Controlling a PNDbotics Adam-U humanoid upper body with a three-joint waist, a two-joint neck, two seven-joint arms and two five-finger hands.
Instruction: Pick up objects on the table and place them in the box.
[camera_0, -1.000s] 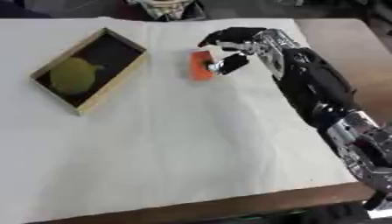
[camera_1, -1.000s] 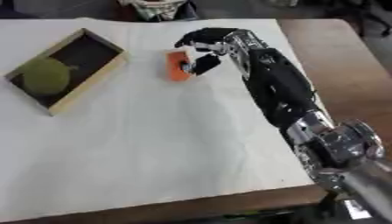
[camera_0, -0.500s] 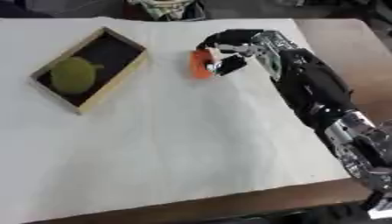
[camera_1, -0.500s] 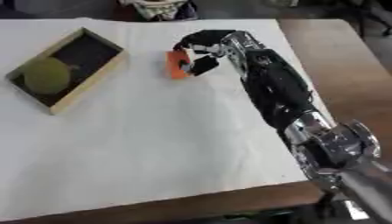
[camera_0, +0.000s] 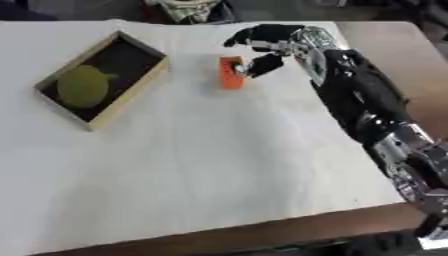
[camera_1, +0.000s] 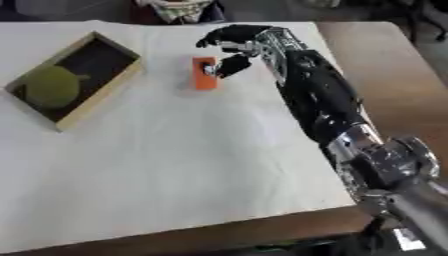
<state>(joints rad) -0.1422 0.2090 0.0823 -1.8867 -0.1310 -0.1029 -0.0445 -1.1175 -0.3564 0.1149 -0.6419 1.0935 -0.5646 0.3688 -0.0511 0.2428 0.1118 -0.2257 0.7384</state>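
While the box (camera_0: 140, 92) already holds a green lump (camera_0: 83, 86), the right hand (camera_0: 271, 42) arches over the orange block (camera_0: 231, 73) — thumb touching, fingers curled but not yet pinching — apparently to lift it.

No legible text, labels or numbers anywhere.

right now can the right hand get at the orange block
Probably yes. The right hand is already at the orange block, fingers curled above it and thumb at its right side. Nothing lies between them; the box sits apart to the left.
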